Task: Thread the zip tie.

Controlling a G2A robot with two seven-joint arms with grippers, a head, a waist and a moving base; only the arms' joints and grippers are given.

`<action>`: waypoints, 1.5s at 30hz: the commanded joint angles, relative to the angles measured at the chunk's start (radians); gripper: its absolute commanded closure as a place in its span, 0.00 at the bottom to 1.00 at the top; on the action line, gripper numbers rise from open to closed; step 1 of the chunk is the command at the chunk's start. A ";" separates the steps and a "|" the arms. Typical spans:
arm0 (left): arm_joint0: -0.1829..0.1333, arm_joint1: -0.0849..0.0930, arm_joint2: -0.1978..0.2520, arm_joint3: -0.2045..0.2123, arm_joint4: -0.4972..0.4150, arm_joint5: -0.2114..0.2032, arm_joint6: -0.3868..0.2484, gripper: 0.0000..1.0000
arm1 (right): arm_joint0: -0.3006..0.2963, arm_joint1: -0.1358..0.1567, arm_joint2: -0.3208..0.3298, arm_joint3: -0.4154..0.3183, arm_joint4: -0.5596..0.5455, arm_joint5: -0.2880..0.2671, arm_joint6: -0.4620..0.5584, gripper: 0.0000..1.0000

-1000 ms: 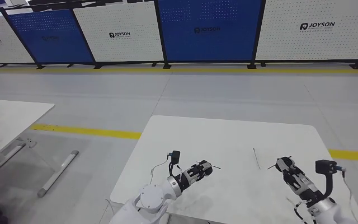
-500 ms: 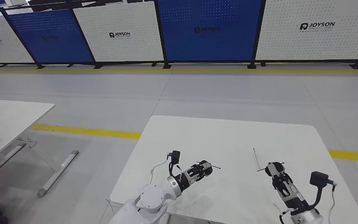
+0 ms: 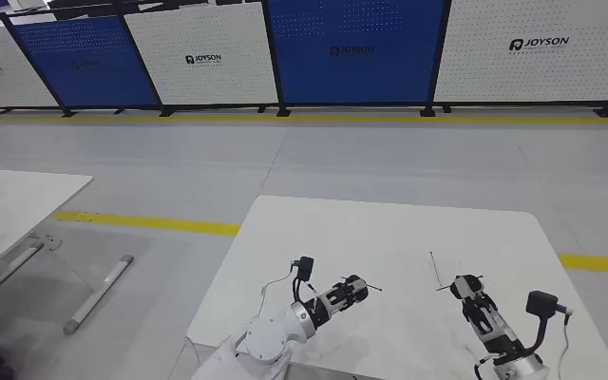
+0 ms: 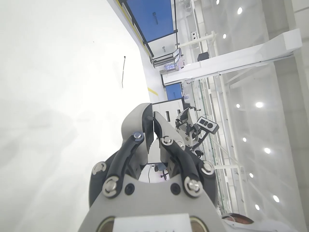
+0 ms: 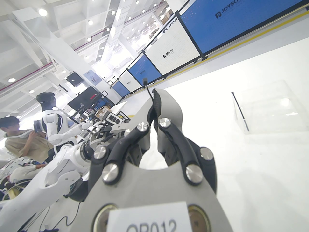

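Now your right tool (image 5: 154, 97) is clamped on a thin black plastic zip tie (image 5: 147, 88); its small square head stands clear past the fingertips. Your left tool (image 4: 152, 117) is pinched closed too, gripping a second thin black strip (image 3: 372, 285) whose free end sticks out toward the right tool. You have both tools over the near part of the white counter (image 3: 399, 228), well apart from each other, the left one over the counter's left half and the right one toward its right side. A third black zip tie (image 4: 123, 71) lies loose and straight on the counter between them, its near end just beside the right tool.
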 commanded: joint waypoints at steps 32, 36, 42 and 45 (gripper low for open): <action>-0.039 -0.001 0.056 0.046 0.184 -0.109 0.021 1.00 | 0.000 0.000 0.000 0.000 0.000 0.000 0.000 1.00; -0.044 0.002 0.067 0.035 0.270 -0.144 0.020 1.00 | 0.000 0.000 0.000 0.000 0.000 0.000 0.000 1.00; -0.039 0.001 0.067 0.029 0.281 -0.137 0.052 1.00 | 0.000 0.000 0.000 0.000 0.000 0.000 0.000 1.00; -0.039 0.001 0.067 0.029 0.281 -0.137 0.052 1.00 | -0.003 -0.001 -0.002 0.000 -0.002 -0.002 -0.001 1.00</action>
